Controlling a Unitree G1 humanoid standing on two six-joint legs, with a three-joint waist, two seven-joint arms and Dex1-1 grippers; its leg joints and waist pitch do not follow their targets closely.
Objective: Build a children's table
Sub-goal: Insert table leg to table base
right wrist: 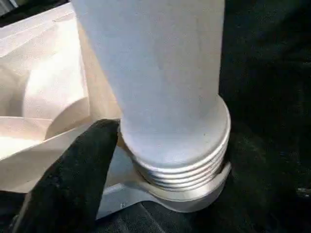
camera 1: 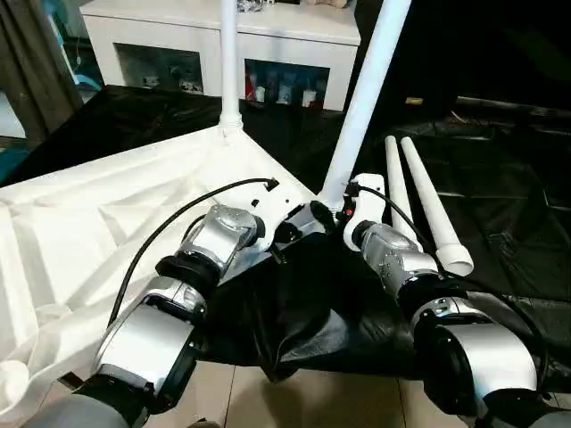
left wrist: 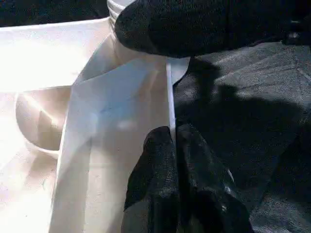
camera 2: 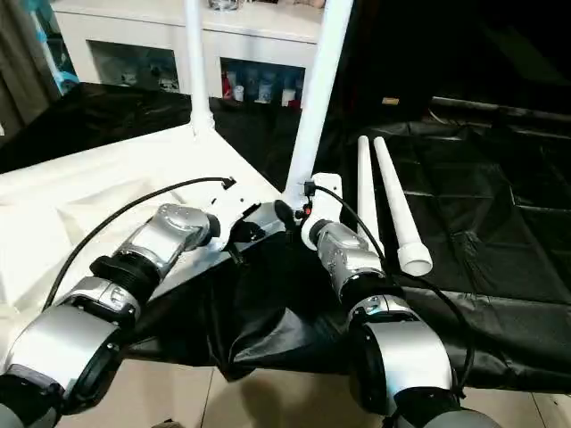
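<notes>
Both silver forearms reach to the upturned tabletop (camera 1: 107,223). Left gripper (left wrist: 172,145) jaws pinch its edge wall; right gripper (camera 1: 335,212) jaws' state is unclear beside a tilted leg (camera 1: 366,98), threads exposed at its socket in the right wrist view. Another leg (camera 1: 229,62) stands upright; two spare legs (camera 1: 426,209) lie on black sheeting (camera 1: 500,205).

The tabletop (camera 1: 107,223) and legs (camera 1: 428,209) look like smooth white plastic, faintly glossy. Black sheeting (camera 1: 500,178) is shiny and creased. Forearms (camera 1: 152,339) look like brushed silver metal.
</notes>
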